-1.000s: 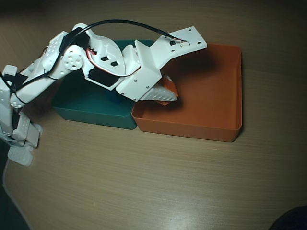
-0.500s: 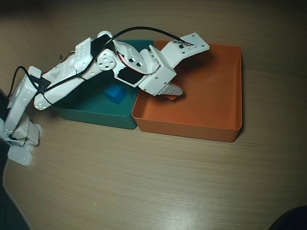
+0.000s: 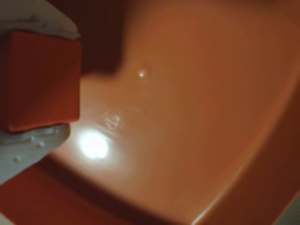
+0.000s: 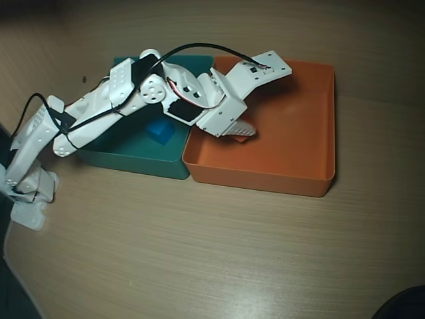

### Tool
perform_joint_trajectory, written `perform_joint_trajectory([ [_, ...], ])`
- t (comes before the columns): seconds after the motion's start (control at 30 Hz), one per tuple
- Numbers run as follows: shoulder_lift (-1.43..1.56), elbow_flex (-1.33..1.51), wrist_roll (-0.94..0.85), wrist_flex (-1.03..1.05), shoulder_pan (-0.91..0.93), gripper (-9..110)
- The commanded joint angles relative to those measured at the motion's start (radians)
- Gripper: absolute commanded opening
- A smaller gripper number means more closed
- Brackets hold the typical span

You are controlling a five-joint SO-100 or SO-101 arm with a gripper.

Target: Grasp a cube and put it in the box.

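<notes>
In the wrist view the small orange cube (image 3: pixel 40 79) sits at the left edge, pinched between two white fingers (image 3: pixel 33 150), one above it and one below. My gripper (image 3: pixel 72 79) is shut on it, just over the floor of the orange box (image 3: pixel 197 103), which fills the rest of that view. From overhead, the white arm reaches from the left across the teal box, and the gripper (image 4: pixel 240 133) hangs low inside the left part of the orange box (image 4: pixel 327 113). The gripper body hides most of the cube there.
A teal-green box (image 4: pixel 126 158) stands against the orange box's left wall, with a small blue cube (image 4: pixel 159 131) inside. The arm's base (image 4: pixel 26 193) is at the table's left edge. Bare wooden table (image 4: pixel 212 252) lies in front of both boxes.
The arm has dropped lower and stretched out, carrying the gripper and cube down into the orange box's left part. The blue cube, hidden under the arm a second ago, now shows.
</notes>
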Motion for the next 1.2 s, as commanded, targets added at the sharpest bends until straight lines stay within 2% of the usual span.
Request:
perform_joint_trajectory([
  [0.0,0.038,-0.080,0.003,0.000,0.002,27],
  [0.13,0.038,-0.077,0.003,0.000,0.003,42],
  [0.23,0.038,-0.075,0.003,-0.002,0.003,49],
  [0.57,0.049,-0.072,0.003,0.000,0.000,46],
  [0.77,0.052,-0.072,0.003,0.000,-0.002,35],
  [1.17,0.052,-0.071,0.003,0.000,-0.002,-4],
])
